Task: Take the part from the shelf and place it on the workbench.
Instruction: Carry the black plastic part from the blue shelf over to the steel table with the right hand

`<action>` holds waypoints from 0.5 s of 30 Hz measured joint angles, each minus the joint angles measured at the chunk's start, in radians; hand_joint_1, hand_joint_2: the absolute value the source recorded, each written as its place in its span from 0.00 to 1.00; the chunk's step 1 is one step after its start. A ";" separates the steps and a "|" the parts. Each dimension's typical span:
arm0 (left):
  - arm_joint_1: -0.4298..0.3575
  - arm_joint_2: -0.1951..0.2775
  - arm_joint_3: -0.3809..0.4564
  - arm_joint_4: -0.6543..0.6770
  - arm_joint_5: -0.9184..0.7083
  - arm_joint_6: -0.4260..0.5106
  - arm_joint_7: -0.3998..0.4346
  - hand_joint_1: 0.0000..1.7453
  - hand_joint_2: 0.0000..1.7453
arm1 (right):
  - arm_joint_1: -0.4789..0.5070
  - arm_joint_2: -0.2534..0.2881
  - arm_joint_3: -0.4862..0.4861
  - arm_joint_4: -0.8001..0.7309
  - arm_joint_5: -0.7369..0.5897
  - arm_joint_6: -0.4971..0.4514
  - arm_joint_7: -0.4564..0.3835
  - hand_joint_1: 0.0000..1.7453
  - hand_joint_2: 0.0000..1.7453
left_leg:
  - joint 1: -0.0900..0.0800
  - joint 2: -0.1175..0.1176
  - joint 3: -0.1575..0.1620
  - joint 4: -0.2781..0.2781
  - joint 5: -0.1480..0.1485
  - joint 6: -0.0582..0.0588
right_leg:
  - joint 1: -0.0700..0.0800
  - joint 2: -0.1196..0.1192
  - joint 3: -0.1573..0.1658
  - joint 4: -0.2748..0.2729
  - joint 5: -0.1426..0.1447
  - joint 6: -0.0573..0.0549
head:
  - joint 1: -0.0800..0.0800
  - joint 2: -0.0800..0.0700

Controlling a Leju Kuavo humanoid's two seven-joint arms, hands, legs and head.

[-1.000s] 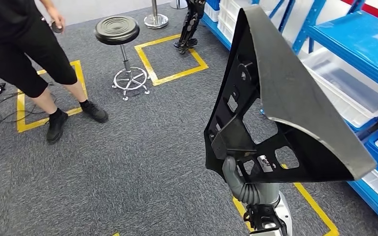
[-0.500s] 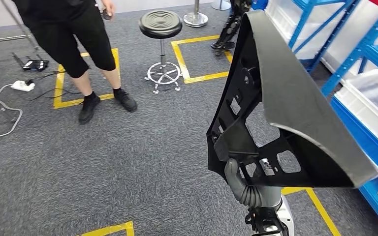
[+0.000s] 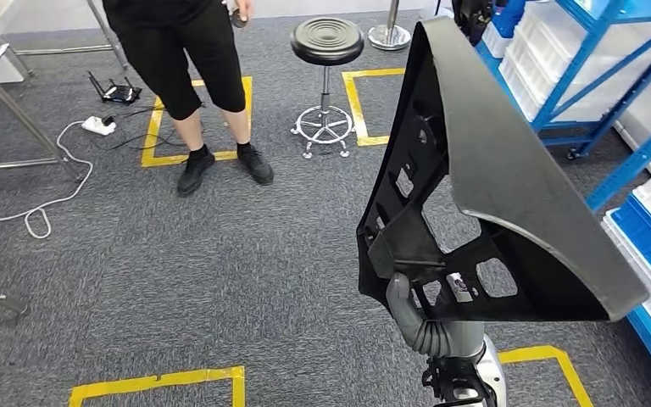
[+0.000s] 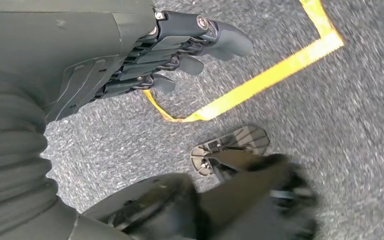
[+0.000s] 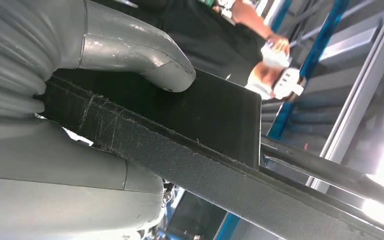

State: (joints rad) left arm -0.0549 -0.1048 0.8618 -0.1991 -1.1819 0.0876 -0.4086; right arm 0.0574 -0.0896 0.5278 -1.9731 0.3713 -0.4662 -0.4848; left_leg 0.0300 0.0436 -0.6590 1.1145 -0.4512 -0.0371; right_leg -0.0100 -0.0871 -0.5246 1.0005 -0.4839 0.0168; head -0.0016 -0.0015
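Part held upright in the right hand as the view swings left across the floor

Part (image 3: 483, 170), a large dark grey triangular panel with cut-out holes, stands upright in front of the head camera, its narrow tip near the top of the frame and its wide curved lip low on the right. It sits in the same spot in the head view as a second ago, while everything behind it has slid to the right: the camera has turned. The person (image 3: 191, 59) in black clothes, earlier at the far left edge, now stands left of centre. The black stool (image 3: 326, 42) has shifted right with them, and the blue shelving (image 3: 593, 76), which filled the right side before, now sits farther back at the right edge. A white cable (image 3: 47, 203) and metal frame legs (image 3: 17, 110) have come into sight on the left.

The right hand (image 3: 407, 309) grips the part's lower edge. In the right wrist view the thick grey thumb (image 5: 135, 50) presses on one face of the panel (image 5: 205, 145), with the rest of the hand clamped behind it.

The left hand (image 4: 180, 50) hangs above the carpet with its fingers loosely apart, holding nothing.

Grey carpet (image 3: 220, 280) lies open ahead and to the left, crossed by yellow tape lines (image 3: 157, 381).
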 joint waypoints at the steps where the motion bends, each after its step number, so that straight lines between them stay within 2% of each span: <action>1: -0.002 -0.001 0.000 0.000 0.000 0.001 0.000 0.00 1.00 | 0.000 0.000 0.000 0.000 0.001 0.000 0.000 1.00 1.00 | -0.002 0.011 0.024 -0.043 0.011 0.004 | 0.003 -0.007 0.001 0.003 -0.005 0.007 | 0.002 0.000; 2: -0.003 -0.001 0.000 0.000 0.000 0.002 0.000 0.00 1.00 | -0.001 0.000 0.000 0.000 0.002 0.000 0.001 1.00 1.00 | -0.005 0.015 0.033 -0.061 0.013 0.011 | 0.005 -0.014 0.002 0.005 -0.008 0.013 | 0.003 0.000; 4: -0.005 -0.001 0.000 0.000 -0.001 0.004 0.000 0.00 1.00 | -0.003 0.001 0.000 0.000 0.004 0.000 0.001 1.00 1.00 | -0.013 -0.007 0.028 -0.062 0.014 0.029 | 0.006 -0.030 0.006 0.003 -0.010 0.022 | 0.006 0.000; 5: -0.005 -0.001 0.000 0.000 -0.001 0.005 -0.001 0.00 1.00 | -0.004 0.001 0.000 -0.001 0.005 0.000 0.001 1.00 1.00 | -0.014 -0.018 0.026 -0.065 0.016 0.036 | 0.004 -0.026 0.004 0.007 -0.014 0.026 | 0.006 0.000; 6: -0.005 0.000 0.000 0.000 -0.001 0.005 -0.001 0.00 1.00 | -0.005 0.001 0.000 -0.002 0.006 0.000 0.002 1.00 1.00 | -0.014 -0.029 0.025 -0.067 0.019 0.044 | 0.001 -0.009 -0.005 0.024 -0.025 0.029 | 0.006 0.000; 7: -0.006 0.000 0.000 0.000 -0.001 0.005 -0.001 0.00 1.00 | -0.006 0.001 0.000 -0.002 0.008 0.000 0.002 1.00 1.00 | -0.012 -0.039 0.025 -0.069 0.022 0.052 | 0.000 0.018 -0.024 0.062 -0.045 0.028 | 0.007 0.000; 8: -0.007 0.001 0.000 0.000 -0.001 0.005 -0.001 0.00 1.00 | -0.006 0.001 -0.001 -0.003 0.009 0.000 0.002 1.00 1.00 | -0.011 -0.049 0.023 -0.070 0.024 0.058 | -0.003 0.048 -0.054 0.122 -0.072 0.025 | 0.007 0.000; 9: -0.008 0.001 0.000 0.000 -0.001 0.005 -0.002 0.00 1.00 | -0.006 0.001 -0.001 -0.003 0.010 0.000 0.003 1.00 1.00 | -0.011 -0.060 0.021 -0.070 0.025 0.063 | -0.003 0.069 -0.089 0.194 -0.101 0.021 | 0.008 0.000; 10: -0.010 0.001 0.000 0.000 -0.001 0.004 -0.002 0.00 1.00 | -0.005 0.000 -0.001 -0.003 0.011 0.000 0.003 1.00 1.00 | -0.012 -0.073 0.019 -0.070 0.026 0.065 | -0.003 0.079 -0.125 0.261 -0.123 0.020 | 0.008 0.000; 11: -0.010 0.002 0.000 0.000 -0.001 0.003 -0.002 0.00 1.00 | -0.005 0.000 -0.001 -0.003 0.011 -0.001 0.003 1.00 1.00 | -0.013 -0.086 0.018 -0.070 0.027 0.067 | -0.003 0.083 -0.147 0.301 -0.132 0.022 | 0.008 0.000; 12: -0.011 0.002 0.000 0.000 -0.001 0.002 -0.002 0.00 1.00 | -0.005 -0.001 -0.001 -0.003 0.011 -0.001 0.004 1.00 1.00 | -0.013 -0.100 0.017 -0.070 0.028 0.067 | -0.004 0.085 -0.151 0.301 -0.124 0.028 | 0.008 0.000; 13: -0.011 0.002 0.000 0.000 -0.001 0.001 -0.002 0.00 1.00 | -0.005 -0.001 -0.001 -0.003 0.011 -0.002 0.004 1.00 1.00 | -0.013 -0.114 0.017 -0.070 0.029 0.066 | -0.004 0.088 -0.134 0.260 -0.101 0.036 | 0.008 0.000; 15: -0.011 0.001 0.000 0.000 -0.001 0.001 -0.002 0.00 1.00 | -0.005 -0.002 -0.001 -0.003 0.013 -0.004 0.004 1.00 1.00 | -0.013 -0.140 0.017 -0.069 0.033 0.061 | -0.007 0.120 -0.068 0.114 -0.043 0.047 | 0.008 0.000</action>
State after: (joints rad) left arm -0.0658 -0.1034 0.8618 -0.1995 -1.1826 0.0883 -0.4101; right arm 0.0521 -0.0912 0.5267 -1.9763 0.3842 -0.4697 -0.4806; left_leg 0.0166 -0.0962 -0.6424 1.0456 -0.4184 0.0234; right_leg -0.0172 0.0327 -0.5923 1.1143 -0.5273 0.0640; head 0.0067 -0.0015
